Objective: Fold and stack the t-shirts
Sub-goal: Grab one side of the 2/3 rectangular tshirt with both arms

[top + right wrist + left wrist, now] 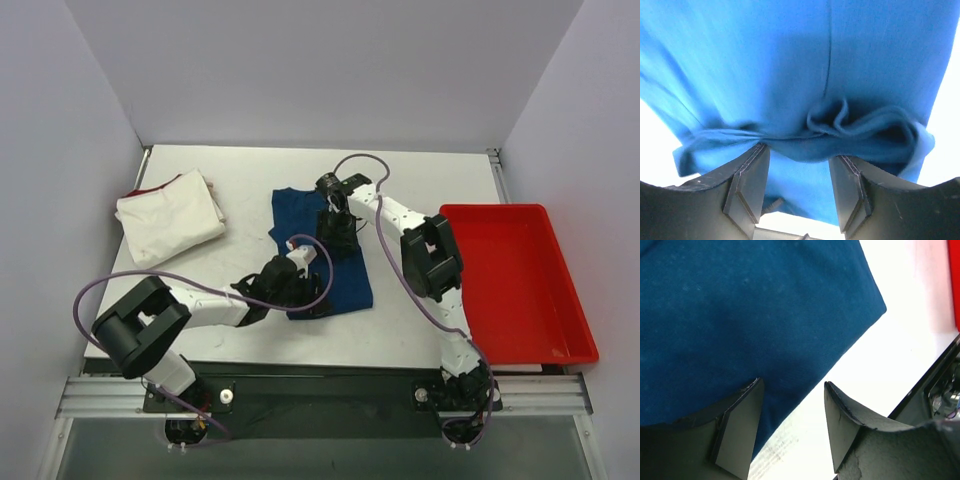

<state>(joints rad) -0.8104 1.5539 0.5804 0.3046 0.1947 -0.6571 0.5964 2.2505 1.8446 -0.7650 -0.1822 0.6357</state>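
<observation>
Left end effector [792,385] fills the bottom of its wrist view, jaws spread fairly wide w/ nothing pinched. One finger [737,430] sits over the blue t-shirt [740,315] and the other over bare desk [900,350], so the gap straddles the shirt's edge a bit short of a corner. Cloth there looks flat and smooth. A sliver of the red tray [956,285] shows beyond the shirt at the frame's right edge. Right end effector [799,152] is also spread wide, w/ a bunched, rolled fold of the same shirt [790,65] right at its fingertips. Can't tell if the pads touch the cloth, but nothing is clamped. White desk [650,140] shows either side of the shirt in that view. From the top cam, the blue t-shirt [295,215] lies roughly mid-desk as a long folded strip running near to far. The left end effector [310,298] is at the shirt's near end and the right end effector [338,232] is over its middle-to-far part, both arms reaching in across it. The cream t-shirt [170,225], red edge showing at its far side, lies folded well to the left of the blue shirt, not touching it. The red tray [520,290] sits to the right of the blue shirt, apart from it, by the desk [430,180] edge.
</observation>
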